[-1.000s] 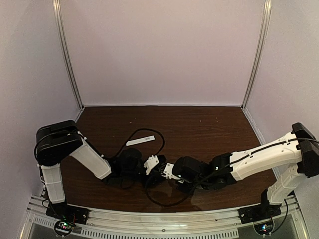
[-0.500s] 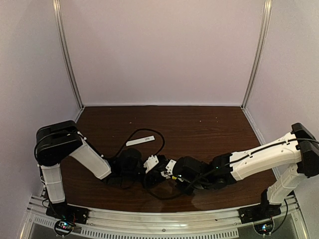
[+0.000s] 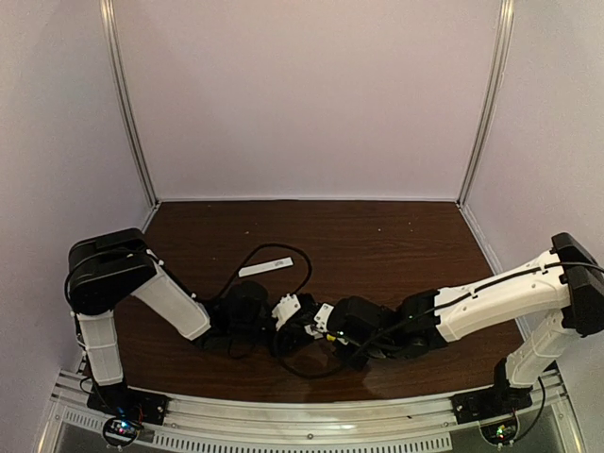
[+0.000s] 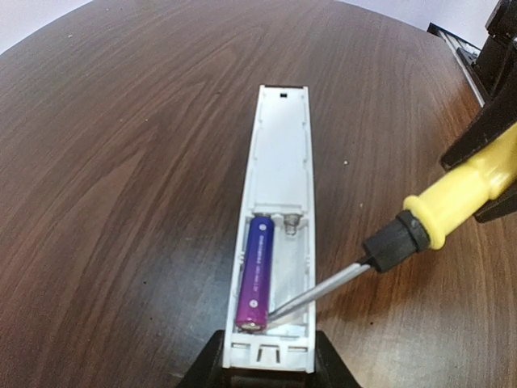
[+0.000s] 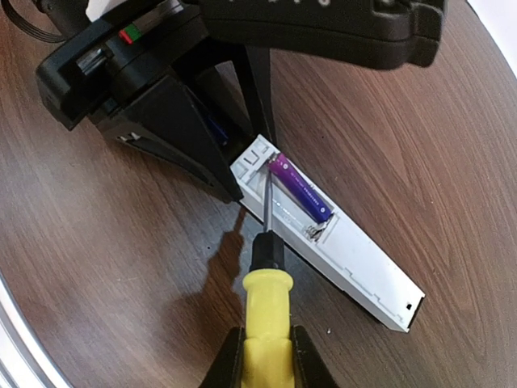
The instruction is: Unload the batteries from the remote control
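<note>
Clamped by its near end in the left gripper (image 4: pixel 266 366), on the table (image 4: pixel 121 162): the remote control (image 4: pixel 279 153), compartment up. Visible from both wrists: one purple battery (image 4: pixel 257 271) in one slot, screwdriver (image 4: pixel 460 190) tip at its end. Also from both wrists: right gripper (image 5: pixel 266 360) clenched on the yellow handle. Only from above: thin white cover strip (image 3: pixel 266 267) lying well apart, farther back; battery too small to make out there.

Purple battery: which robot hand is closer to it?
Left. The left gripper clamps the slim white remote control beside the purple cylindrical battery; the right gripper holds the yellow-handled screwdriver, farther back.
</note>
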`<action>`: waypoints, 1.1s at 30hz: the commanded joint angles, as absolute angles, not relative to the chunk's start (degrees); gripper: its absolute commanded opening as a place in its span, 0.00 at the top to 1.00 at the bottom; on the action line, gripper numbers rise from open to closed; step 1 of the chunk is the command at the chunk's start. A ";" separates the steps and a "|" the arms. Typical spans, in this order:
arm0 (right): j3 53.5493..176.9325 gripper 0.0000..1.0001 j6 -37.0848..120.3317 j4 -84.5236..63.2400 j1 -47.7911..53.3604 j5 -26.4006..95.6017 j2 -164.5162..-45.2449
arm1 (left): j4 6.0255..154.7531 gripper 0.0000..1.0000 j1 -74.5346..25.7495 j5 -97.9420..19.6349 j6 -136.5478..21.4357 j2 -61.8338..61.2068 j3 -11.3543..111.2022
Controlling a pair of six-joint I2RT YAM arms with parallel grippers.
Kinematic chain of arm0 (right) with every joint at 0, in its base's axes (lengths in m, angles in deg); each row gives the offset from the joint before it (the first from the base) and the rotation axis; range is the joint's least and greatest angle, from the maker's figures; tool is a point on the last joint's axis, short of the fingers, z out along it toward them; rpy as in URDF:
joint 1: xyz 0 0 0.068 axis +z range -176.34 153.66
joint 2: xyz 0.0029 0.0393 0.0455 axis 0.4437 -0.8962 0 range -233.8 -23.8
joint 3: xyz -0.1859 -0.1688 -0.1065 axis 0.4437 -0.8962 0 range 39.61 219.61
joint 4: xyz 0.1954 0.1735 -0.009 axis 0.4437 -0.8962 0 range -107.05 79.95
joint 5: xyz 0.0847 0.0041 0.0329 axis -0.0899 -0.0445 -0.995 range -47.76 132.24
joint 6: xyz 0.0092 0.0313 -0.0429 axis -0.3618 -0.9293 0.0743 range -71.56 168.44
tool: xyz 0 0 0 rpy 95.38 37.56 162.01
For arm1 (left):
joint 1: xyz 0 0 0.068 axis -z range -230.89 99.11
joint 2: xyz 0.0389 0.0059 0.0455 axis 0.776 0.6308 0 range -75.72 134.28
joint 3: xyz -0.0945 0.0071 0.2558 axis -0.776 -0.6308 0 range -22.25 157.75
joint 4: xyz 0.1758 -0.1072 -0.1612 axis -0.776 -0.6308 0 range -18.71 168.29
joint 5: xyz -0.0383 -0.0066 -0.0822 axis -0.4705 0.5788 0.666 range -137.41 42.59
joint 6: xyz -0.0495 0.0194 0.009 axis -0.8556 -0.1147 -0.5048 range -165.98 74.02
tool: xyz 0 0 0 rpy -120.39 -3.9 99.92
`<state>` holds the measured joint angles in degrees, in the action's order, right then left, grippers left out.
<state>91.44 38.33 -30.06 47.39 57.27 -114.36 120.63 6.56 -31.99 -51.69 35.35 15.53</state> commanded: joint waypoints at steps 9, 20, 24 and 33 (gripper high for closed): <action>95.30 1.00 53.31 -41.34 46.90 60.25 -110.34 | 122.08 0.93 6.85 -32.89 -52.48 33.86 15.68; 96.24 1.00 55.25 -42.83 46.88 60.41 -112.11 | 121.97 0.93 6.82 -32.63 -52.31 34.49 16.60; 96.76 1.00 55.55 -42.74 46.90 60.52 -113.08 | 121.92 0.93 6.85 -32.44 -52.13 34.50 16.51; 98.43 1.00 56.47 -42.45 46.91 62.53 -117.59 | 121.57 0.93 6.85 -32.13 -51.96 34.52 16.76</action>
